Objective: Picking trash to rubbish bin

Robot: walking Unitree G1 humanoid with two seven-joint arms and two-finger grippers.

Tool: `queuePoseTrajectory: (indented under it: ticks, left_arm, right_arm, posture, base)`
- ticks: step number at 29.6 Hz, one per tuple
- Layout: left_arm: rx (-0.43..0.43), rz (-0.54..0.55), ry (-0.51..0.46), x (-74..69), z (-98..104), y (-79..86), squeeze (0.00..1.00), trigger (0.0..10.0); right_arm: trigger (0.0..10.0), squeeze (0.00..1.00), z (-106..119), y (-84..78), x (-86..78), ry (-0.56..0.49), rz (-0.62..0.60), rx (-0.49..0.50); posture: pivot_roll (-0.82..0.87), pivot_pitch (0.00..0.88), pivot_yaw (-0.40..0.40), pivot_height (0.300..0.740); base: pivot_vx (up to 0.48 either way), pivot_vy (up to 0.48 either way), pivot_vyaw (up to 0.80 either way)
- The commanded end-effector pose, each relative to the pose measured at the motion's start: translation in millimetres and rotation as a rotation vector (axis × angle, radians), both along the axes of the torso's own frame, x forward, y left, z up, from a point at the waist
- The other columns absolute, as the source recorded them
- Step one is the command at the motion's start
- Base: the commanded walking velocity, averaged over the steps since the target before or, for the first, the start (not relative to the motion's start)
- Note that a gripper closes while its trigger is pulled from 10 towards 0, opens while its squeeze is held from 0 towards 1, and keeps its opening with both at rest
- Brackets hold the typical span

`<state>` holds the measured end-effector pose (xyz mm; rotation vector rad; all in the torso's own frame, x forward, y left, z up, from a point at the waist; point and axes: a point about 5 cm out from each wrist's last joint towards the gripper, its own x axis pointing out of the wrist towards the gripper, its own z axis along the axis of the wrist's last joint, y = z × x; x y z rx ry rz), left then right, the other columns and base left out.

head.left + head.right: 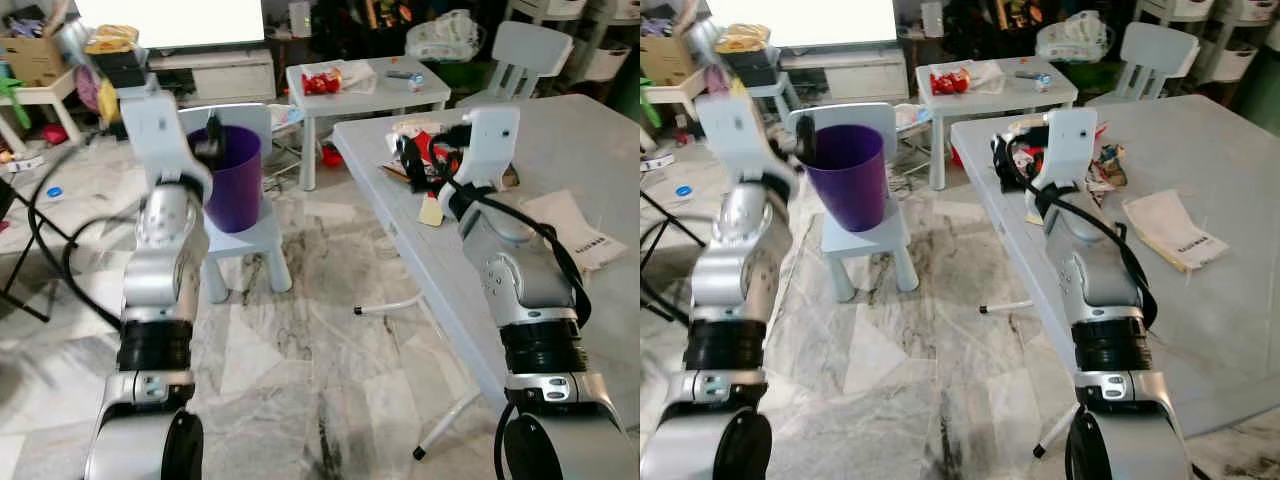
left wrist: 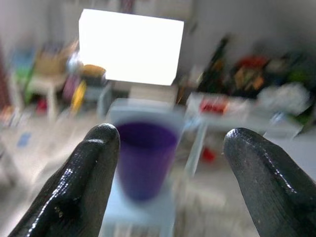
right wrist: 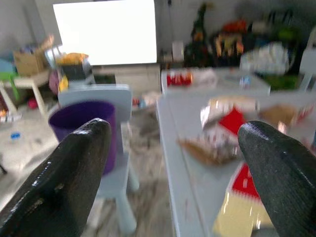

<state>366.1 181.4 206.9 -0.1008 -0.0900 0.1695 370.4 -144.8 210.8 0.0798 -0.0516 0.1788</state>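
A purple rubbish bin (image 1: 848,178) stands on a small pale-blue chair (image 1: 866,238) left of the grey table (image 1: 1200,300). Trash lies at the table's far left corner: red-and-white wrappers (image 3: 228,120), a brown wrapper (image 3: 206,149) and a yellow-and-red packet (image 3: 241,207). A white packet (image 1: 1174,230) lies further right. My right gripper (image 3: 175,131) is open in the air over the table's left edge, holding nothing, short of the wrappers. My left gripper (image 2: 170,136) is open and empty, raised beside the bin's left rim (image 2: 146,134).
A small white table (image 1: 366,86) with red snack bags (image 1: 321,81) stands behind, with a white child's chair (image 1: 523,55) to its right. Black cables (image 1: 50,235) loop in the air from my left arm. Clutter and boxes line the back wall.
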Motion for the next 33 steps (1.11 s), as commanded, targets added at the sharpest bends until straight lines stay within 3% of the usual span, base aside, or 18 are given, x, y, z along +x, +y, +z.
queuePoseTrajectory:
  ticks: [1,7,10,13,15,18,20,27,33]
  left_arm:
    - [-0.002,0.001,-0.029,6.5,11.7,-0.4,0.00,10.0]
    - [0.005,-0.008,-0.032,7.5,9.4,-4.8,0.00,10.0]
    - [-0.006,-0.045,-0.091,5.0,7.1,-8.6,0.00,10.0]
    - [0.087,-0.082,-0.170,-3.5,-0.8,-11.9,0.00,10.0]
    - [0.082,-0.092,-0.181,-6.2,-5.5,-11.5,0.00,10.0]
    - [0.141,-0.113,-0.144,-16.3,-33.1,-6.4,0.00,10.0]
    - [0.121,-0.089,-0.120,-19.6,-45.3,0.9,0.00,10.0]
    - [0.153,-0.075,-0.144,-19.9,-48.8,5.3,0.00,10.0]
    - [0.118,-0.096,-0.204,-13.6,-32.2,-4.8,0.00,10.0]
  right_arm:
    - [10.0,0.00,2.5,1.1,6.2,0.000,0.008,0.006]
    - [10.0,0.00,3.3,1.6,8.4,-0.019,0.006,0.011]
    - [10.0,0.00,-1.1,0.6,6.3,-0.031,0.005,-0.011]
    - [10.0,0.00,-10.0,-7.0,-0.2,-0.090,-0.045,-0.025]
    - [10.0,0.00,-15.1,-8.1,-1.5,-0.081,-0.022,-0.023]
    - [10.0,0.00,-36.6,-13.3,-8.6,-0.015,0.029,-0.023]
    - [10.0,0.00,-41.9,-16.5,-12.1,-0.007,0.039,-0.026]
    - [10.0,0.00,-50.1,-20.5,-16.8,-0.008,0.057,-0.035]
    - [10.0,0.00,-44.9,-18.6,-16.3,-0.027,0.059,-0.008]
  posture:
    - [0.03,0.000,-0.015,0.740]
    - [0.03,0.000,-0.014,0.740]
    - [0.03,0.000,-0.014,0.740]
    - [0.03,0.000,-0.014,0.740]
    - [0.03,0.000,-0.013,0.740]
    - [0.03,0.000,-0.012,0.740]
    - [0.03,0.000,-0.012,0.740]
    - [0.02,0.000,-0.017,0.740]
    - [0.02,0.000,-0.015,0.740]
  base:
    - [0.000,0.000,0.00]
    - [0.000,0.000,0.00]
    - [0.000,0.000,0.00]
    - [0.000,0.000,0.00]
    - [0.000,0.000,0.00]
    - [0.000,0.000,0.00]
    - [0.000,0.000,0.00]
    - [0.000,0.000,0.00]
    - [0.000,0.000,0.00]
